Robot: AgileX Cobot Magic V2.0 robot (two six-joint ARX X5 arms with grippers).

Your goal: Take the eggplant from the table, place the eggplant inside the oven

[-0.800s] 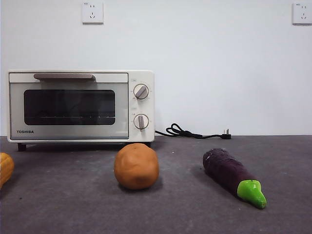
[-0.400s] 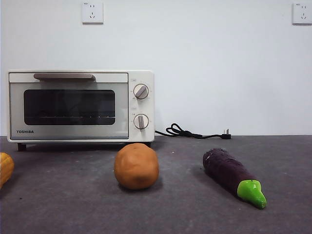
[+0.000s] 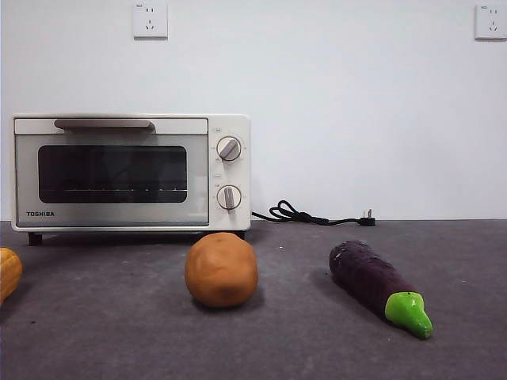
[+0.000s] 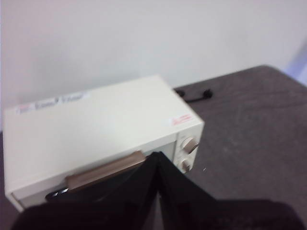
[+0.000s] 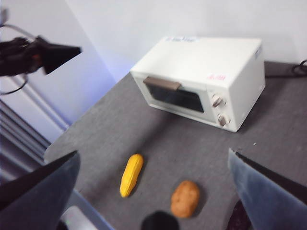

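Note:
The eggplant (image 3: 379, 286) lies on the table (image 3: 317, 348) at the right of the front view, dark purple, with its green stem cap towards the camera. The oven (image 3: 131, 172) stands at the back left with its glass door shut. My left gripper (image 4: 158, 158) is shut and empty, hanging high out to the left of the oven (image 4: 100, 129). My right gripper (image 5: 153, 152) is open and high over the table, looking down at the oven (image 5: 201, 76). I cannot clearly make out the eggplant in that view. No arm shows in the front view.
A round orange-brown lump (image 3: 222, 269) sits in front of the oven, left of the eggplant. A yellow-orange ribbed item (image 3: 8, 273) lies at the left edge. The oven's black power cord (image 3: 313, 215) trails along the wall behind.

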